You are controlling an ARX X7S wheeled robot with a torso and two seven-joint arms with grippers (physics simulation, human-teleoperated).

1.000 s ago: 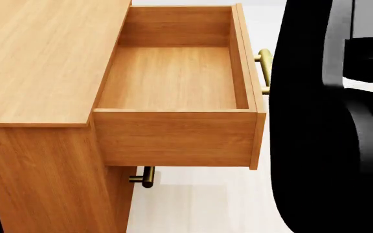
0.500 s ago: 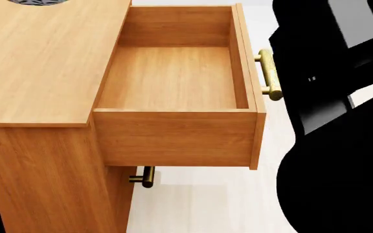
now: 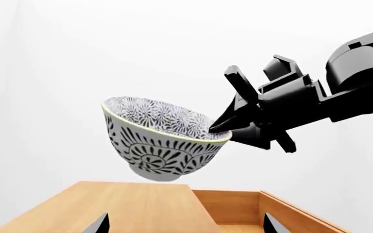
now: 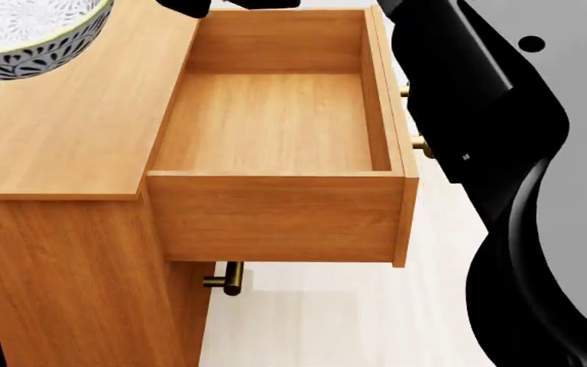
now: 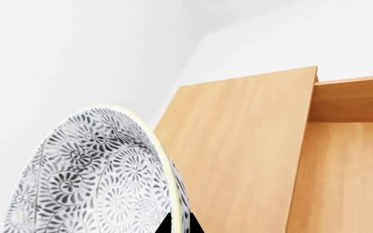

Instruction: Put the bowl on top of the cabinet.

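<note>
The bowl [image 3: 163, 138], white with a dense dark floral pattern and a yellow-green rim, hangs tilted in the air over the cabinet top [image 3: 128, 208]. My right gripper [image 3: 215, 127] is shut on the bowl's rim, one finger inside and one outside; the right wrist view shows its fingertips [image 5: 193, 225] pinching the rim of the bowl [image 5: 95, 174]. In the head view the bowl [image 4: 28, 34] is at the far left over the cabinet [image 4: 59, 138]. My left gripper [image 3: 185, 225] is open and holds nothing, in front of the cabinet.
The cabinet's top drawer [image 4: 273, 122] is pulled fully out and has nothing in it. A brass handle [image 4: 227, 279] of a lower drawer shows beneath it. My black right arm [image 4: 477, 92] reaches across past the drawer front. Pale floor lies to the right.
The bowl has come further into the head view over the cabinet's far left corner. The right arm has swung up and leftward, uncovering more floor.
</note>
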